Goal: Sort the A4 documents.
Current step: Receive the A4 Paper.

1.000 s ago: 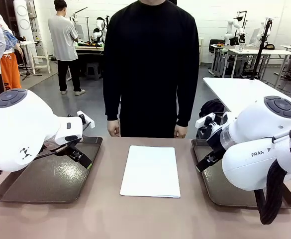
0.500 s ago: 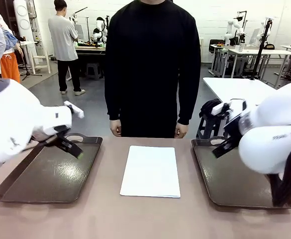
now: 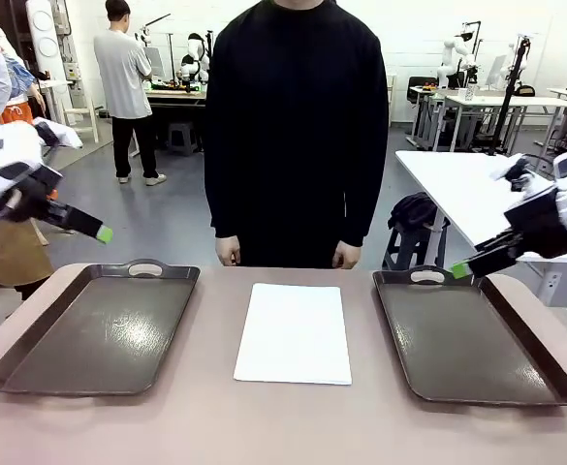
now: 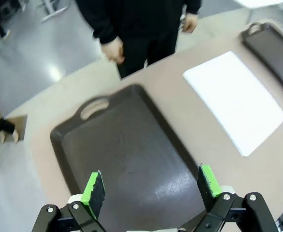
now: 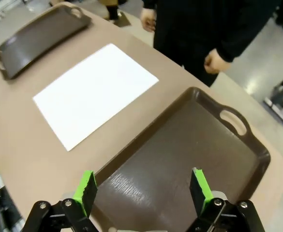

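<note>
The A4 documents (image 3: 294, 332) lie as a neat white pile in the middle of the table, between two trays. The pile also appears in the left wrist view (image 4: 234, 100) and the right wrist view (image 5: 95, 93). My left gripper (image 3: 91, 229) hangs open, high above the far left corner of the left tray (image 3: 99, 334); its jaws (image 4: 151, 186) hold nothing. At the right edge, my right gripper (image 3: 469, 265) is raised over the far end of the right tray (image 3: 467, 339), jaws wide (image 5: 142, 191) and empty.
Both dark brown handled trays (image 4: 126, 150) (image 5: 180, 140) have bare floors. A person in black stands at the far edge, hands (image 3: 224, 252) (image 3: 347, 256) hanging near the table. A white table (image 3: 457, 184) stands behind on the right.
Both arms have lifted and swung outward, away from over the trays to the picture's sides. The paper pile and the trays have not moved.
</note>
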Controlling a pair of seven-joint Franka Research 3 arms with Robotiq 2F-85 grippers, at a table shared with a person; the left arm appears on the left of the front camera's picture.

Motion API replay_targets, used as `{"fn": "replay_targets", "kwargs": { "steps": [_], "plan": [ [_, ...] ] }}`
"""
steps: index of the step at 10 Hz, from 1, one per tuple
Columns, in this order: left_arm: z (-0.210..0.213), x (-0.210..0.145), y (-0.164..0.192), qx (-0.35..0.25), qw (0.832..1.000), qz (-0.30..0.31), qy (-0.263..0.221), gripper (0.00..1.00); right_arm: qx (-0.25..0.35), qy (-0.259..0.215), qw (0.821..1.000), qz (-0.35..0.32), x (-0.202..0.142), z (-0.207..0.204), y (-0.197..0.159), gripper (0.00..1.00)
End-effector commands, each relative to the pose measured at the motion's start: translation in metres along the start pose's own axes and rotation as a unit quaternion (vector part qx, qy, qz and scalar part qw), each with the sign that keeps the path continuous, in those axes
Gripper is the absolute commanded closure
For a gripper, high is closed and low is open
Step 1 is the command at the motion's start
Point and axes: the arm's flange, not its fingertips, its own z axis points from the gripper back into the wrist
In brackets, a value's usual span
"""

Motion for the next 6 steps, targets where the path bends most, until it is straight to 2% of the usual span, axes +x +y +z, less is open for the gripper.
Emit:
{"fn": "replay_targets", "kwargs": {
  "steps": [1, 4, 6],
  "plan": [
    [0.028, -0.107, -0.021, -0.055, 0.998, -0.014, -0.024, 0.00, 0.018, -0.005, 1.000, 0.002, -0.023, 0.017, -0.010, 0.00],
    [0.021, -0.122, -0.017, -0.057, 0.998, -0.010, 0.005, 0.00, 0.031, -0.019, 0.999, -0.019, -0.035, 0.024, -0.018, 0.00],
    [0.011, -0.132, -0.015, -0.066, 0.997, -0.023, 0.042, 0.00, 0.040, -0.037, 0.998, -0.036, -0.043, 0.034, -0.027, 0.00]
  ]
}}
